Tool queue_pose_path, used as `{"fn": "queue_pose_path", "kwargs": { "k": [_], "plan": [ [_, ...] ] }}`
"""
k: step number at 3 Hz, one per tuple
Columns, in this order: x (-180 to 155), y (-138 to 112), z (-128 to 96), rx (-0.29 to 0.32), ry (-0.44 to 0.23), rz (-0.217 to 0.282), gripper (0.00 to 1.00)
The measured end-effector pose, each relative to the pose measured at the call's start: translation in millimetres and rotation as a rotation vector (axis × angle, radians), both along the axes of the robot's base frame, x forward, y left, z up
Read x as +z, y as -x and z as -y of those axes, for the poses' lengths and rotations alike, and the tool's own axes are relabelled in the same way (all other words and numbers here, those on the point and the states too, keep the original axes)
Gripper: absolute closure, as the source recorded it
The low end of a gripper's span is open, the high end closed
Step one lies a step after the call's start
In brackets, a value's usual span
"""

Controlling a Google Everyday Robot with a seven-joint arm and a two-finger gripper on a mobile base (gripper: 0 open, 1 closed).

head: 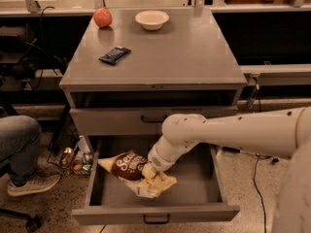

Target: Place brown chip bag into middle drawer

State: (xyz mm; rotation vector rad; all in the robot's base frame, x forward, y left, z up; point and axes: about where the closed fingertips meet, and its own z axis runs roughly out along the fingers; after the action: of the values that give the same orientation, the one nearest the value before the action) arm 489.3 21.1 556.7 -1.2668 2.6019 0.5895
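Note:
The brown chip bag (127, 166) is crinkly pale yellow with a dark brown panel and white lettering. It hangs tilted inside the open middle drawer (194, 181), over the left half of the grey tray. My gripper (150, 173) reaches down into the drawer from the right on a thick white arm (228, 132). It is shut on the bag's crumpled right end, and the bag hides most of the fingers. The drawer's front panel with its small black handle (156, 219) is pulled out toward the camera.
The handled drawer front (153, 118) above is closed. On the cabinet top lie a dark-blue wrapped bar (115, 55), a red apple (102, 17) and a white bowl (152, 19). A person's leg and shoe (31, 182) and a wire basket of bottles (75, 159) are at the left.

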Motion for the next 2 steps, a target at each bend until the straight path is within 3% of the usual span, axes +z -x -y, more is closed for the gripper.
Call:
{"fn": "queue_pose_path", "kwargs": {
  "k": [1, 2],
  "plan": [
    [-17.2, -24.6, -19.1, -0.041, -0.084, 0.032, 0.84],
    [-36.0, -38.1, -34.2, -0.068, -0.166, 0.048, 0.53]
  ]
}}
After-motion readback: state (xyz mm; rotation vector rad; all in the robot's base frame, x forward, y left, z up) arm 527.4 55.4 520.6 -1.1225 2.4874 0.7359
